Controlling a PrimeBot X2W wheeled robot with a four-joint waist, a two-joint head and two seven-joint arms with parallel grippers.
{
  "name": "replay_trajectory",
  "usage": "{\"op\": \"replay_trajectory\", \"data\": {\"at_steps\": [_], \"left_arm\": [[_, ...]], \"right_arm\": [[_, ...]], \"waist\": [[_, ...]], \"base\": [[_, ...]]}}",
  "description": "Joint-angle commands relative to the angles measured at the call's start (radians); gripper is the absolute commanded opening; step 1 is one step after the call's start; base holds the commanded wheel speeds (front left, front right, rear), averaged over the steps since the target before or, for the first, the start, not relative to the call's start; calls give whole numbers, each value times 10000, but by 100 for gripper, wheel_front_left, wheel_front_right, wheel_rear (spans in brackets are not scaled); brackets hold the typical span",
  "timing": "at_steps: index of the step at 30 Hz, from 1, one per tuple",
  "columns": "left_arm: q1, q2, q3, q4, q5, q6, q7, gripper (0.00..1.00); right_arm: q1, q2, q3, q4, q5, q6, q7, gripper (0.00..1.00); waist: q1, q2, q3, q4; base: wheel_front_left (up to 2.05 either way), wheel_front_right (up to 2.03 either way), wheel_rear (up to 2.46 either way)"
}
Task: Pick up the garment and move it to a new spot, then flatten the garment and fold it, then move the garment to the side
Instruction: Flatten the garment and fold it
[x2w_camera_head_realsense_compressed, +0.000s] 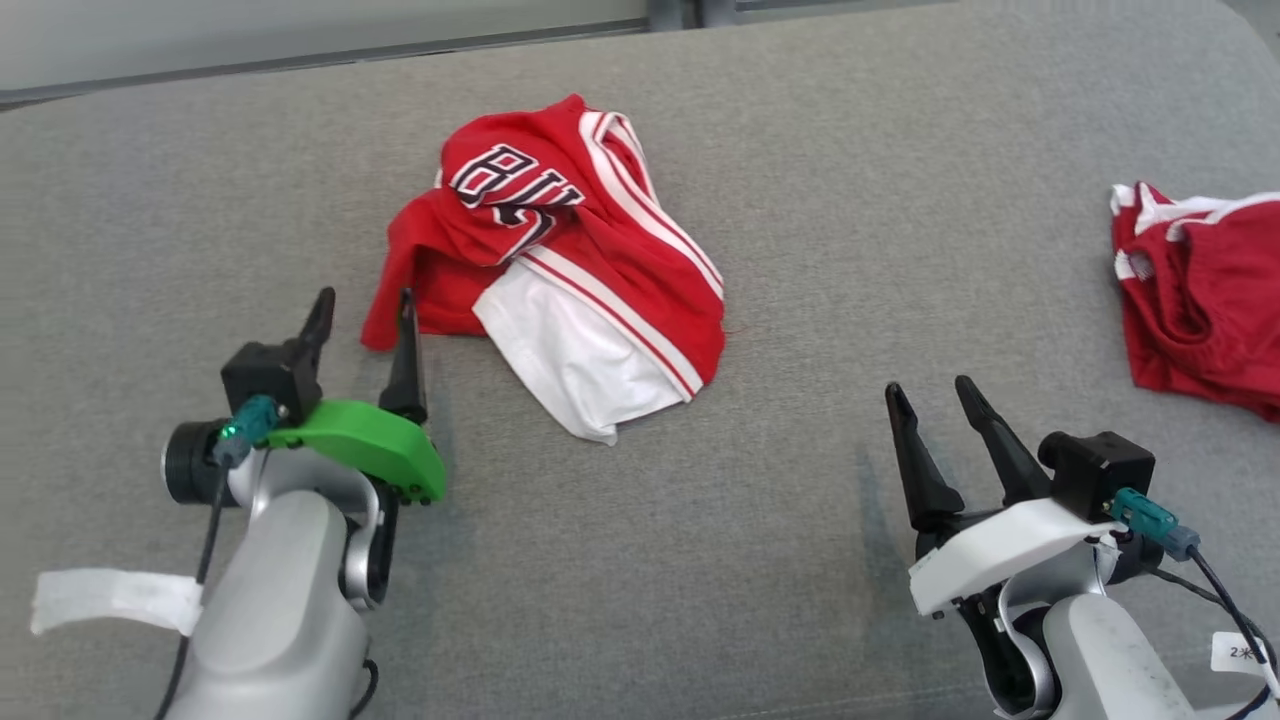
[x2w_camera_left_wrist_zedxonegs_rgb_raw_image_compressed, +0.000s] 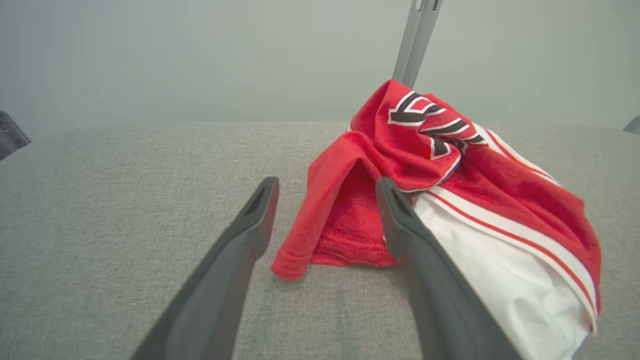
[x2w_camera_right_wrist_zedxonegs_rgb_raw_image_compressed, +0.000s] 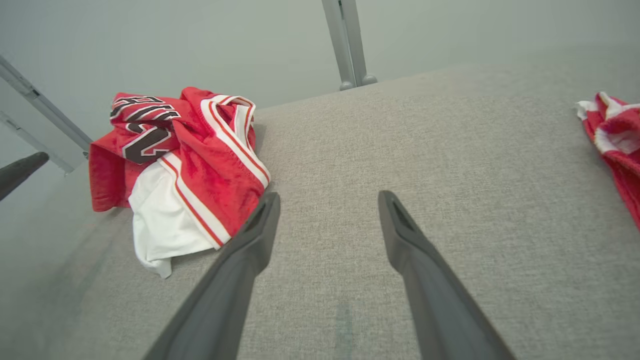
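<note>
Test lab — fabric-covered table, bare wall

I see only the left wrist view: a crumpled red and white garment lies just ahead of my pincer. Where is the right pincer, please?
Observer: The right pincer is open, over bare grey surface, apart from the garment, toward its right.
Operator: Is anything else lying on this surface?
Observer: Yes, a second red garment lies at the far right edge of the head view.
Operator: Is it near the right pincer?
Observer: It lies beyond it and to its right, not touching.
</note>
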Motion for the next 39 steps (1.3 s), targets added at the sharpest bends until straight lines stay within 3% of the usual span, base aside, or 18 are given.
{"op": "replay_trajectory", "data": {"at_steps": [1,8,16,22,29,30,31,33,34,39], "left_arm": [[517,-101,73,-388,137,-33,-20,100],[2094,-537,287,-2029,395,43,-19,100],[3496,-900,351,-3552,573,205,-21,100],[3747,-957,442,-4067,675,301,-11,100],[3774,-991,723,-4265,748,274,-11,100],[3791,-991,762,-4288,769,285,-11,100],[3813,-994,800,-4312,776,309,-11,100],[3839,-999,866,-4351,785,335,-11,100],[3837,-997,878,-4359,785,321,-11,100],[3901,-1000,916,-4378,809,267,-11,100]], "right_arm": [[-19,-28,-7,217,161,-11,46,100],[-626,-30,132,1354,531,-11,150,100],[-1985,-28,-229,3487,1700,-11,8,100],[-2921,-39,-714,5071,2154,-11,2,100],[-3731,-61,-939,6568,1977,-11,-7,100],[-3798,-56,-872,6693,1955,-11,-33,62],[-3842,-54,-799,6762,1956,-11,-97,39],[-3950,-62,-597,6799,1875,-11,-290,5],[-3997,-71,-514,6760,1872,-11,-390,0],[-3886,-271,-58,6038,2092,-11,-593,0]], "waist": [[0,0,-693,1125],[0,0,-663,1971],[0,0,-370,3013],[0,0,-33,3595],[0,0,184,3777],[0,0,193,3756],[0,0,196,3721],[0,0,183,3611],[0,0,168,3547],[0,0,35,3161]], "base": [[0,0,0],[0,0,0],[0,0,0],[0,0,0],[0,0,0],[0,0,0],[0,0,0],[0,0,0],[0,0,0],[0,0,0]]}}
